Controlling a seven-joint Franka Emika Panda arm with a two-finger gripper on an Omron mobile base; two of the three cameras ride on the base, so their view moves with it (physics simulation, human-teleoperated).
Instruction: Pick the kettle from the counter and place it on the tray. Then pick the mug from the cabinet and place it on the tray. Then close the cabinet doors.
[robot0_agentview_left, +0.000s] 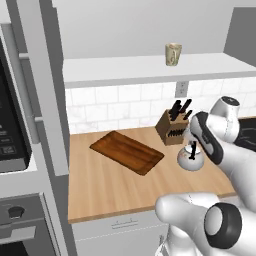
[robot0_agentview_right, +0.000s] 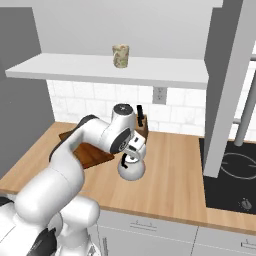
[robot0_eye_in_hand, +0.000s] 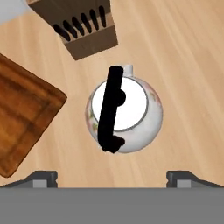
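The white kettle stands on the tan counter, just right of the dark wooden tray. My gripper hangs open directly above it, pointing down, fingers spread wide and apart from its black handle. The beige mug stands on the shelf of the cabinet. The cabinet doors are swung open on both sides.
A wooden knife block stands close behind the kettle, against the tiled wall. A black cooktop lies at the counter's right. An oven column rises at the left.
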